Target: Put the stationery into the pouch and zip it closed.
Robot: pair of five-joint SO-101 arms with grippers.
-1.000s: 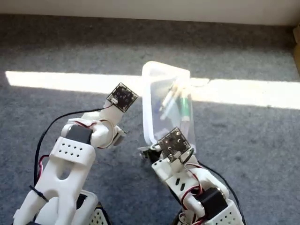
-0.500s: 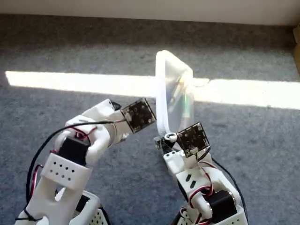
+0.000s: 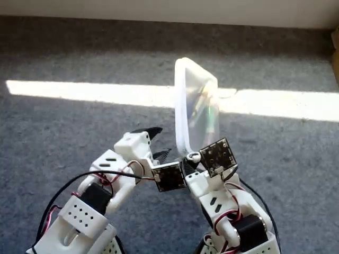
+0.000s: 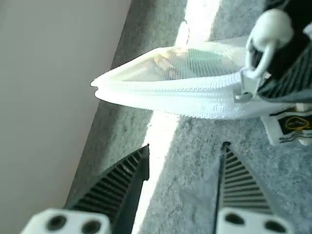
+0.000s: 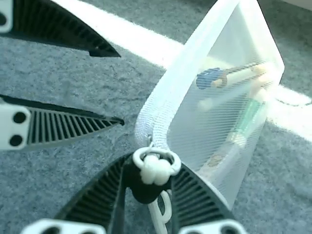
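The right gripper point(image 5: 151, 187) pinches the zipper end of a translucent white mesh pouch point(image 5: 222, 105), holding it on edge over the grey carpet point(image 3: 79, 127). Just beside it, the left gripper point(image 4: 183, 168) hangs with its black fingers point(image 4: 129, 178) spread wide, clear of the pouch. Pens and other stationery point(image 5: 234, 78) lie inside the pouch. Beyond, a strip of sunlight point(image 3: 79, 91) crosses the carpet.

A carpeted indoor room: grey carpet point(image 3: 69, 53) meets a pale wall point(image 3: 159, 8), sunlight across it
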